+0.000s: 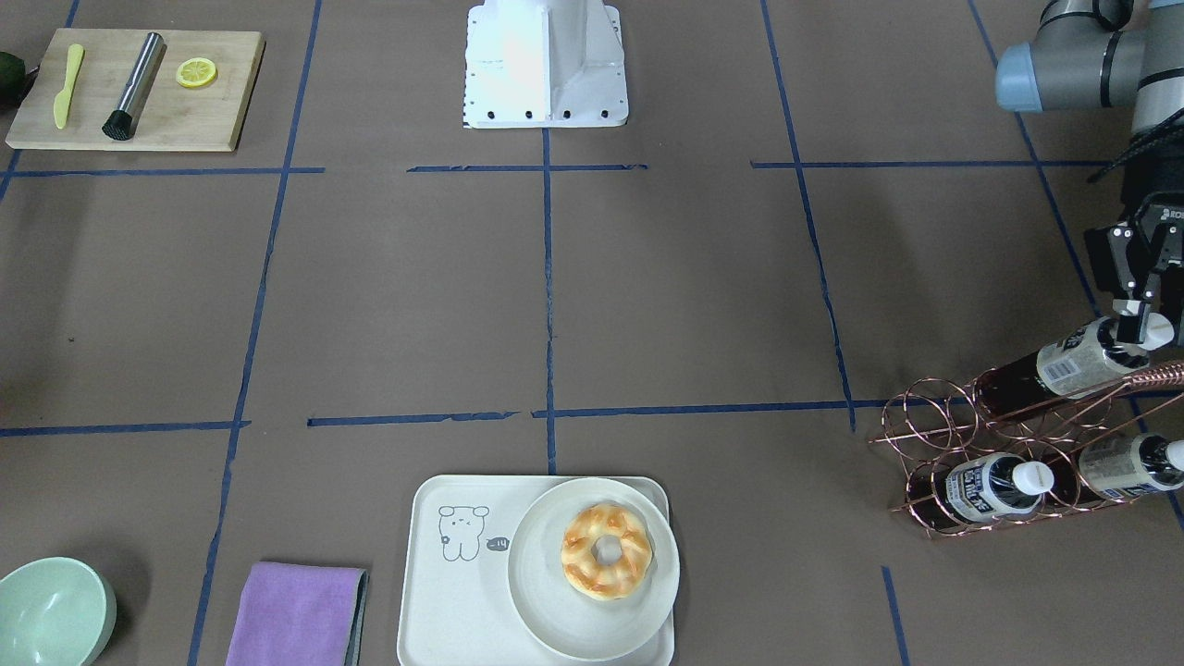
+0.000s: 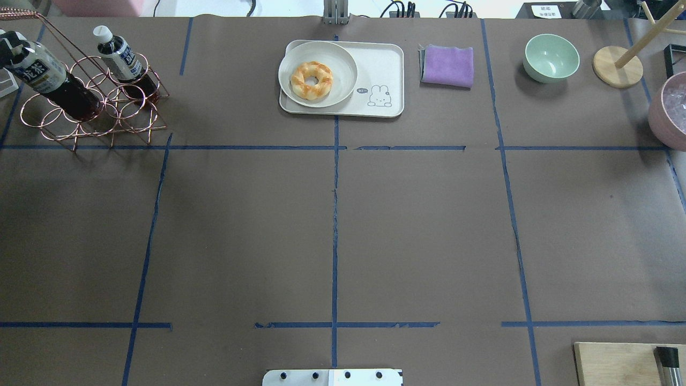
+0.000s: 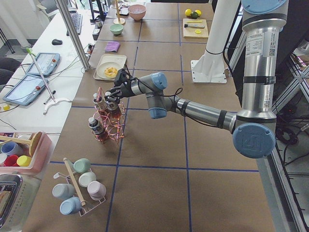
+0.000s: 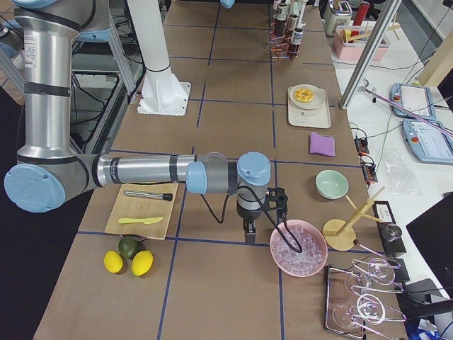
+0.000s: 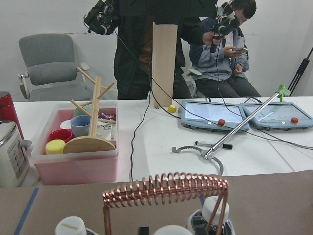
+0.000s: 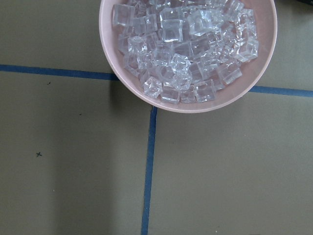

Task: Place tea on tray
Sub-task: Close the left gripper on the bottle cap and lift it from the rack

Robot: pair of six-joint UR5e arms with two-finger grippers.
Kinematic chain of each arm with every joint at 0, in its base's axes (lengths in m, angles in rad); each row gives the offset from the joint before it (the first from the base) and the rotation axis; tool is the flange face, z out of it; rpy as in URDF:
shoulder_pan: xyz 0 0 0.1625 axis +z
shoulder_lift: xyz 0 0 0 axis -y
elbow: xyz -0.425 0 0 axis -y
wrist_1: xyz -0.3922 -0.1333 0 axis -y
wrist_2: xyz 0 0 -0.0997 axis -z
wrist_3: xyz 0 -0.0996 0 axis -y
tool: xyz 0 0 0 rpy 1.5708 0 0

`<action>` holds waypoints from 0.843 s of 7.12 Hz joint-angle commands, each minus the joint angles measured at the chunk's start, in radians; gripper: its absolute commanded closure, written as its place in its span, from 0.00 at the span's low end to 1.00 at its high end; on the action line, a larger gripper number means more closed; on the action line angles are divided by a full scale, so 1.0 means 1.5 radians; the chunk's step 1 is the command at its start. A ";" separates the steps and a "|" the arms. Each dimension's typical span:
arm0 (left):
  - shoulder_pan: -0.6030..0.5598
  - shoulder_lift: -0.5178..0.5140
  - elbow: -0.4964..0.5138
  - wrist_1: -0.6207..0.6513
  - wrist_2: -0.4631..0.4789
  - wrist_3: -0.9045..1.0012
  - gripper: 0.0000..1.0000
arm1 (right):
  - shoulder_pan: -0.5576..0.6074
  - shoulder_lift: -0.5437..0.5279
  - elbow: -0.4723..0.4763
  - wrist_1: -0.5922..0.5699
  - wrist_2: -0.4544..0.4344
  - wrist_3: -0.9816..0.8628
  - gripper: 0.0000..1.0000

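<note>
Three tea bottles lie in a copper wire rack (image 1: 934, 416) at the table's left end. My left gripper (image 1: 1147, 328) is at the white cap of the top tea bottle (image 1: 1078, 356) and looks shut on it. The bottle still lies tilted in the rack. Two more bottles (image 1: 994, 483) (image 1: 1124, 462) lie lower. The cream tray (image 1: 453, 601) with its bear drawing stands mid-table on the operators' side and carries a round plate (image 1: 555, 610) with a donut (image 1: 606, 550). My right gripper (image 4: 248, 230) hangs beside the ice bowl (image 4: 297, 248); it is open.
A purple cloth (image 1: 296, 615) and a green bowl (image 1: 51, 610) lie beside the tray. A wooden board (image 1: 139, 88) holds a lemon slice, a yellow knife and a metal muddler. The pink bowl of ice (image 6: 188, 49) is under the right wrist.
</note>
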State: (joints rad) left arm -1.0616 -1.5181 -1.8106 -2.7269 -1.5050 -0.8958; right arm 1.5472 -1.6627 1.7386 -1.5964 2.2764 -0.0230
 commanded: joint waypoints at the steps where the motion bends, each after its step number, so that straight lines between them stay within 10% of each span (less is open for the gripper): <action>1: -0.001 0.043 -0.030 -0.030 0.003 -0.001 1.00 | 0.000 0.000 0.000 0.001 0.000 0.000 0.00; 3: -0.001 0.112 -0.113 -0.027 0.007 -0.040 1.00 | 0.000 0.000 -0.001 0.000 0.000 0.000 0.00; 6: 0.024 0.037 -0.142 0.047 0.050 -0.070 1.00 | 0.000 0.000 0.000 0.001 0.000 0.000 0.00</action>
State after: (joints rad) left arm -1.0460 -1.4012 -2.0114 -2.7203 -1.4508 -1.0013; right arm 1.5473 -1.6628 1.7378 -1.5955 2.2764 -0.0230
